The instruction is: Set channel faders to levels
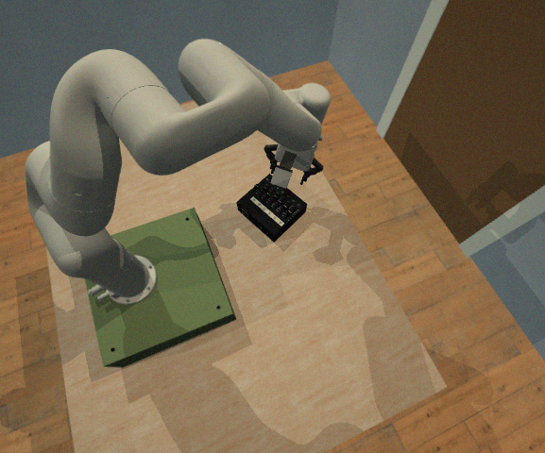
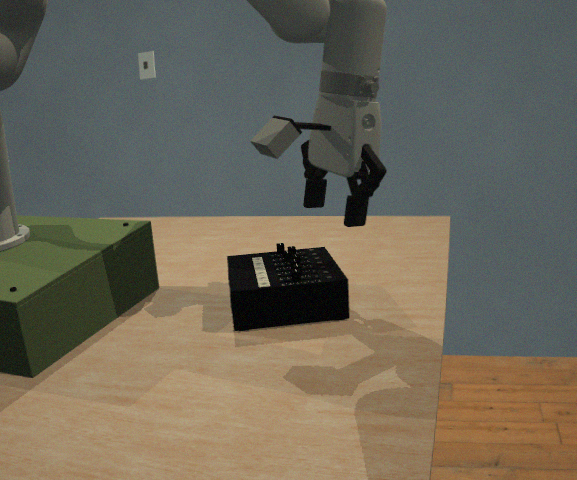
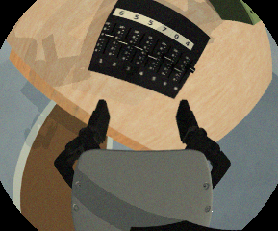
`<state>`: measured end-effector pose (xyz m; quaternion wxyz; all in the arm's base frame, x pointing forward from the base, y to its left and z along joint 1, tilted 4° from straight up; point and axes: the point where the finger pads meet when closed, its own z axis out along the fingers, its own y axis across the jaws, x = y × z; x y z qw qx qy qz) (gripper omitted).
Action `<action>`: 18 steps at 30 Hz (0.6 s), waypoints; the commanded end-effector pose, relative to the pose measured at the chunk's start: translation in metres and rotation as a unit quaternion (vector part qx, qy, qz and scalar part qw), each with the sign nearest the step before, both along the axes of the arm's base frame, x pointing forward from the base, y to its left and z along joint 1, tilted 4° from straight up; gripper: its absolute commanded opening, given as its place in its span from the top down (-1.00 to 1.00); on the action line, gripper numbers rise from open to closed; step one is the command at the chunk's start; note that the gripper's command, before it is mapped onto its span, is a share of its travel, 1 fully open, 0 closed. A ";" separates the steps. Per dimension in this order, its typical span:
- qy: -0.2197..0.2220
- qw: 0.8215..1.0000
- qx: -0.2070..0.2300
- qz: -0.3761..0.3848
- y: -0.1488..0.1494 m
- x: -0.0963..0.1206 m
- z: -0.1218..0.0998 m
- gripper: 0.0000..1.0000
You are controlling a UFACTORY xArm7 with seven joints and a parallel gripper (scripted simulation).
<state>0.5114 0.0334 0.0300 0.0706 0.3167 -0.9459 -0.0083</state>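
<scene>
The black lighting desk [image 1: 271, 209] [image 2: 288, 289] [image 3: 148, 44] stands upright on the wooden table [image 1: 311, 311] [image 2: 185, 392]. A white tape strip [image 1: 269, 214] [image 2: 260, 271] [image 3: 153, 27] with written digits runs along one side of its top. Rows of fader caps [image 2: 292, 260] [image 3: 145, 52] sit in their slots; two stand higher in the side view. My gripper [image 2: 336, 204] [image 3: 142, 108] [image 1: 293, 176] is open and empty. It hangs well above the desk, over its far edge and toward the table's rim.
The arm's green base block [image 1: 164, 287] [image 2: 45, 289] stands left of the desk. The table's right edge [image 2: 446, 289] drops to the plank floor [image 2: 521, 413]. A brown panel [image 1: 482, 97] stands beyond the table.
</scene>
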 end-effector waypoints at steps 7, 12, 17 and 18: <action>0.030 0.976 -0.070 -0.206 0.000 0.003 0.000 -1.00; 0.030 0.976 -0.070 -0.206 0.000 0.003 0.000 -1.00; 0.030 0.976 -0.070 -0.206 0.000 0.003 0.000 -1.00; 0.030 0.976 -0.070 -0.206 0.000 0.003 0.000 -1.00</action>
